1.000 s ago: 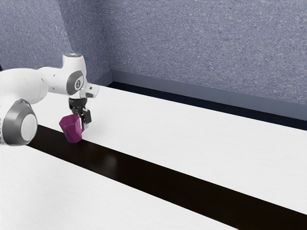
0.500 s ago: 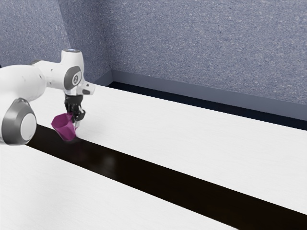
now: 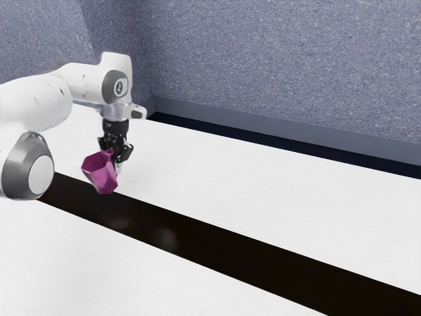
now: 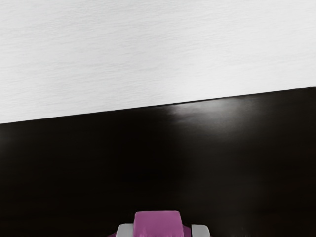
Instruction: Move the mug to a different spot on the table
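The purple mug (image 3: 100,171) hangs tilted in the air at the exterior view's left, above the edge of the table's black stripe (image 3: 217,247). My black gripper (image 3: 116,155) is shut on the mug's handle from above. In the wrist view a purple piece of the mug (image 4: 158,224) sits just under my hand between two grey finger pads (image 4: 200,230), over the black stripe (image 4: 158,163).
The table is white (image 3: 263,184) with a wide glossy black stripe running diagonally across it. A blue-grey textured wall (image 3: 276,59) with a dark baseboard stands behind the table. My white arm (image 3: 39,112) comes in from the exterior view's left.
My hand has carried the mug slightly right and upward, after a swing to the left. The mug stays held and tilted.
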